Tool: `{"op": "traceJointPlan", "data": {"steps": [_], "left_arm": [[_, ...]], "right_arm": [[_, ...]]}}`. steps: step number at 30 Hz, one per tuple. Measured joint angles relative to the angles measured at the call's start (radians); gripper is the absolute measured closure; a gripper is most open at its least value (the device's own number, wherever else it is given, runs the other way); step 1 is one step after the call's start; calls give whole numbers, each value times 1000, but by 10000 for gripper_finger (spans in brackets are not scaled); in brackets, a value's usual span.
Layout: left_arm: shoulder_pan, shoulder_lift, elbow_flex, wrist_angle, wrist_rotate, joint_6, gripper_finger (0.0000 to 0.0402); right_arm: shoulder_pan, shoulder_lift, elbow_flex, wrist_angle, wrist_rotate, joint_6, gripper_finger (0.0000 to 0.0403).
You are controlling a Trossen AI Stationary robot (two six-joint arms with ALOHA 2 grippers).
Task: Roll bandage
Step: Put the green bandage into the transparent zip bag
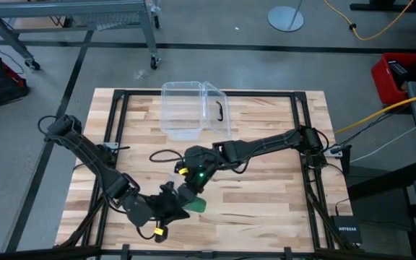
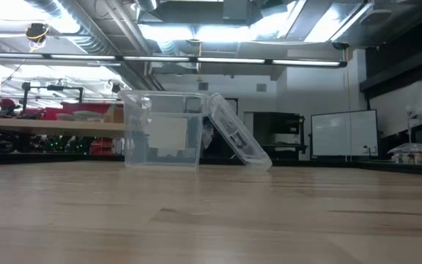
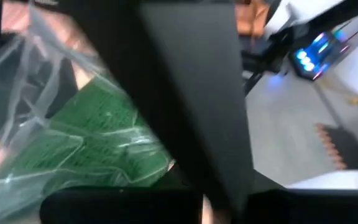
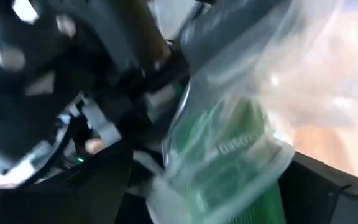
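Bandage (image 1: 197,204) at bench 6 o'clock sits wrapped, both hands meeting there, grip state unclear; wrapper (image 4: 229,155) may slip.

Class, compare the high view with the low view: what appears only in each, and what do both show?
Only the high view shows both arms meeting near the table's front edge, the left gripper and right gripper close together at the green bandage, which the wrist views show inside a crinkly clear wrapper. Only the low view shows the room behind: ceiling lights, benches, a whiteboard. Both show the wooden table and the clear plastic box with its lid leaning against it.
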Motion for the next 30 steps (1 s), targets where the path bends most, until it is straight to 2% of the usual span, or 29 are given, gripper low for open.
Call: {"op": "traceJointPlan", "data": {"steps": [4, 9, 19, 30], "left_arm": [[-2, -30, 2, 29, -36, 0, 401], [-3, -71, 3, 40, -72, 8, 401], [-5, -80, 3, -45, -108, -58, 401], [-9, -128, 2, -45, -201, -72, 401]], "right_arm": [[-1, 0, -2, 123, -1, 137, 63], [-1, 0, -2, 215, 5, 219, 63], [-3, -1, -2, 229, 48, 224, 63], [-7, -24, -2, 259, 182, 218, 63]]}}
